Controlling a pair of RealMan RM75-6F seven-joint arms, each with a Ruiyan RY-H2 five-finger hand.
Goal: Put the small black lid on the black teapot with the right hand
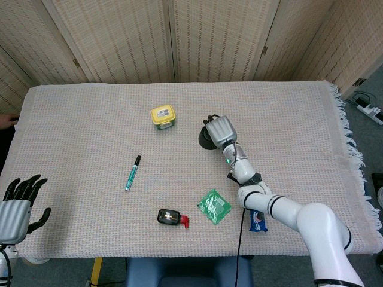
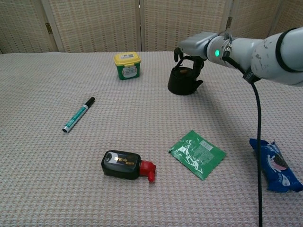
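Observation:
The black teapot (image 2: 183, 85) stands at the middle back of the table, and the head view shows it (image 1: 205, 139) partly under my right hand (image 1: 219, 128). The small black lid (image 2: 182, 71) sits on the teapot's mouth. In the chest view my right hand (image 2: 196, 45) hovers just above the lid, fingers (image 2: 178, 53) apart and hanging down on either side, holding nothing that I can see. My left hand (image 1: 18, 206) is open over the table's front left corner, holding nothing.
A yellow tub (image 2: 127, 65) stands left of the teapot. A green marker (image 2: 78, 115) lies at mid left. A black bottle with a red cap (image 2: 124, 165), a green packet (image 2: 196, 154) and a blue snack packet (image 2: 275, 163) lie along the front.

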